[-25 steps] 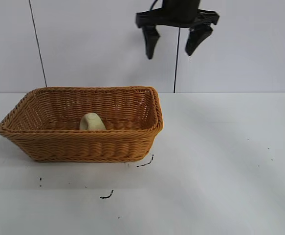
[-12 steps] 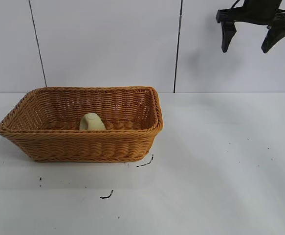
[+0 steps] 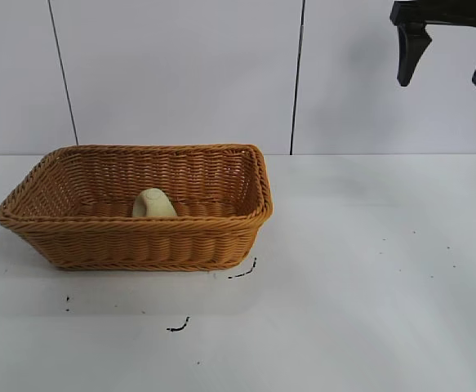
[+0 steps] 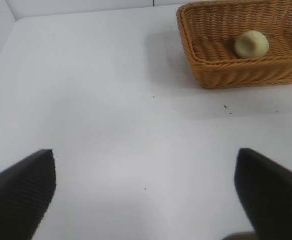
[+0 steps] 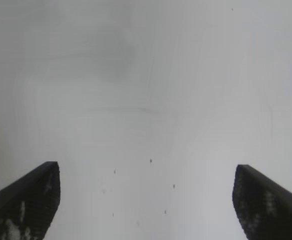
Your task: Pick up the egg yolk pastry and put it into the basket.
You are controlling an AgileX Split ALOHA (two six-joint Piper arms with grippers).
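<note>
The egg yolk pastry [image 3: 153,203] sits on the floor of the basket [image 3: 140,242], roughly midway along its length and close against the wall nearest the exterior camera, with the basket itself resting on the white table [image 3: 368,278]. The right gripper [image 3: 450,59] hangs high in the air, well apart from the basket on its right side, its two dark fingers spread wide with nothing between them. The left gripper [image 4: 144,192] is also wide open and empty, over bare table well apart from the basket, though how high it hangs is hard to judge from its wrist view alone.
</note>
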